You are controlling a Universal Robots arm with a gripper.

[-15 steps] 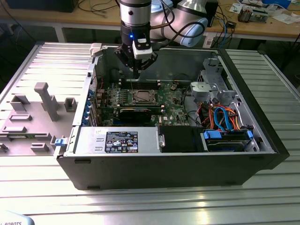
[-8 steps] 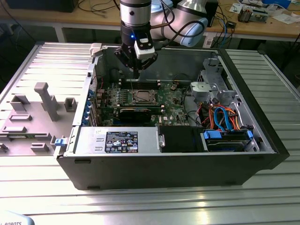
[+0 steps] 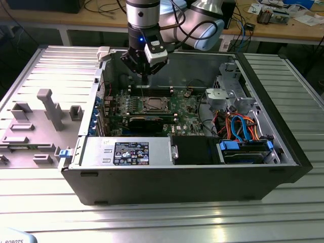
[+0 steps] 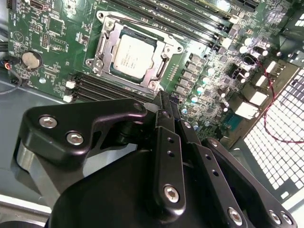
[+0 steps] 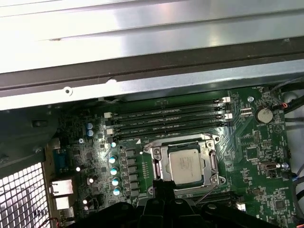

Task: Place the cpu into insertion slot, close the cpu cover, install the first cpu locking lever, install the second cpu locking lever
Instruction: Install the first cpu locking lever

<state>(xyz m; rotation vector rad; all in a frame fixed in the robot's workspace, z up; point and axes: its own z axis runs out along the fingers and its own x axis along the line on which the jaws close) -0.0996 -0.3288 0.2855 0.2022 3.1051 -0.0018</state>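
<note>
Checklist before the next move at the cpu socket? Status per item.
1. cpu seated in the insertion slot: ok.
2. cpu cover lying flat around the chip: ok, judging by both wrist views.
3. locking levers latched: cannot tell.
4. gripper above the motherboard, touching nothing: ok.
5. Jaws shut with nothing between them: ok.

Computer case (image 3: 177, 183) on slatted table (image 3: 152, 218)

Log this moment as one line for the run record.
gripper: shut, nothing held, over motherboard | cpu: seated in insertion slot | cpu cover: down around cpu
</note>
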